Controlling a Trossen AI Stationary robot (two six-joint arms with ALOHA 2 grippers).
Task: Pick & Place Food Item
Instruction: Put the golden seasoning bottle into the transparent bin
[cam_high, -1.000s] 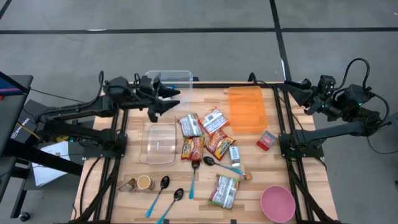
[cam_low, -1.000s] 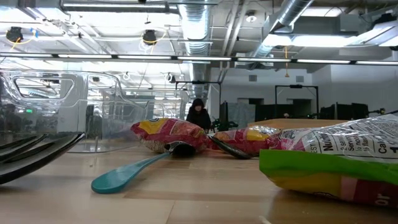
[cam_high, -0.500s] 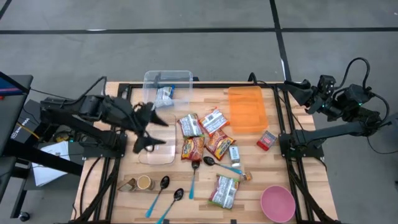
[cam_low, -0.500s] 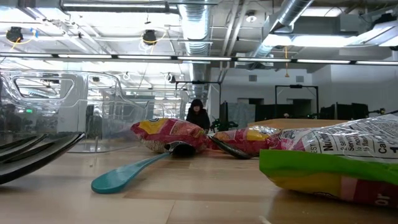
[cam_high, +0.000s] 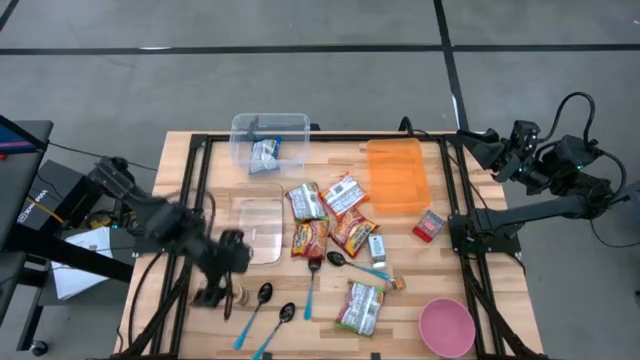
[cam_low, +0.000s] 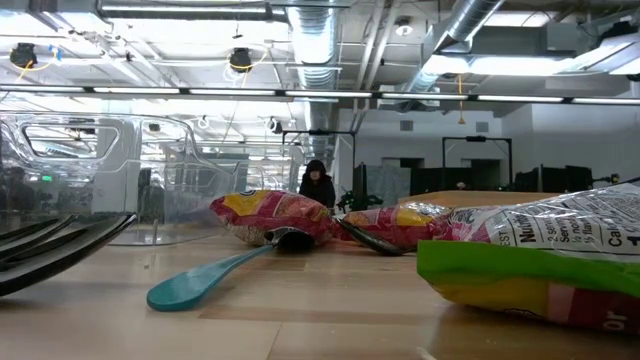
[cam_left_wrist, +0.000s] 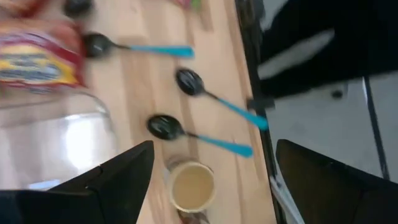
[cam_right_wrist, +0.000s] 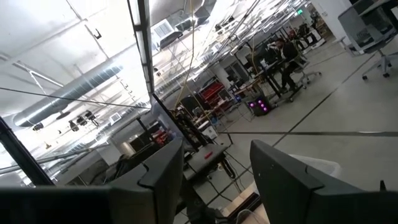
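From above: left gripper (cam_high: 222, 275) spread wide and empty over the tabletop (cam_high: 400, 300) by the small cup (cam_high: 233, 294); one food packet (cam_high: 265, 154) already inside the clear bin (cam_high: 268, 129), other packets (cam_high: 310, 237) clustered mid-table. Left wrist view: wide-set fingers (cam_left_wrist: 118, 180) above the cup (cam_left_wrist: 191, 186) and teal spoons (cam_left_wrist: 199, 134). Right gripper (cam_high: 500, 155) parked off the edge, fingers (cam_right_wrist: 273, 171) apart, holding nothing; packets probably light, crinkly, slippery, best pinched across a flat sealed edge.

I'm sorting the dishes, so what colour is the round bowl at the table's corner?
Pink: the bowl shows best in the high view.
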